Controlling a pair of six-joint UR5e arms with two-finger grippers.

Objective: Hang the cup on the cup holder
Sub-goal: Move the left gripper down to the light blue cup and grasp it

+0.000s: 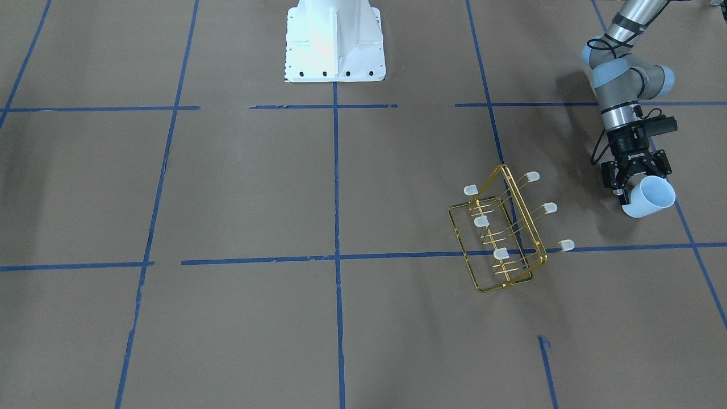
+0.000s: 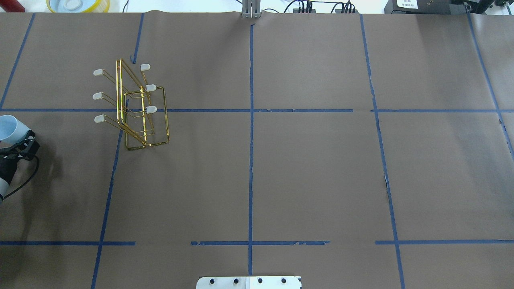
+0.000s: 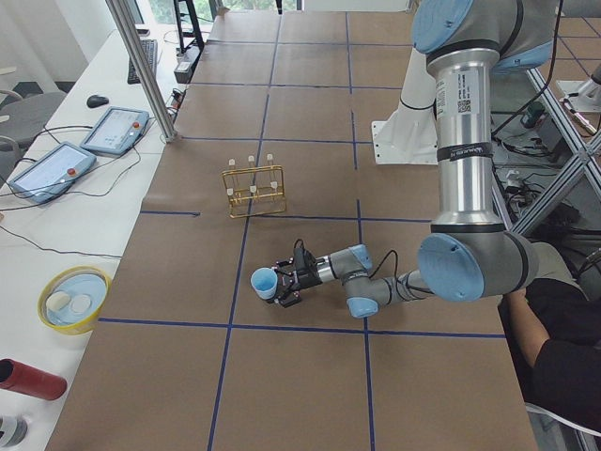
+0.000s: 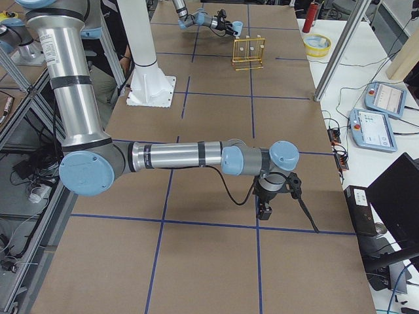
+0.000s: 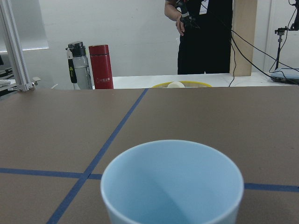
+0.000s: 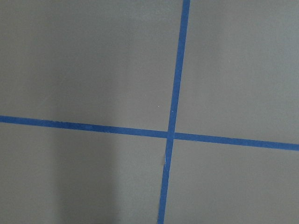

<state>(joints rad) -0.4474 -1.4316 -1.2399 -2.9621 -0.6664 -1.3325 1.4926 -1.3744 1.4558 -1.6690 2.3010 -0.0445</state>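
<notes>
The pale-blue cup (image 1: 651, 196) stands by my left gripper (image 1: 633, 190), which is open, a little above the table. The cup's open mouth fills the bottom of the left wrist view (image 5: 173, 186). The gold wire cup holder (image 1: 522, 213) stands on the table to the side of the cup, its six white-capped prongs bare. In the overhead view the cup (image 2: 9, 127) is at the left edge and the cup holder (image 2: 119, 92) is farther in. My right gripper (image 4: 265, 210) hangs low over the table far from both; I cannot tell if it is open.
The white robot base (image 1: 335, 40) stands at mid-table. A yellow bowl (image 3: 73, 299) and a red bottle (image 5: 101, 66) sit past the table's end on my left. Tablets (image 3: 113, 130) lie on the side bench. A person (image 5: 205, 32) stands beyond.
</notes>
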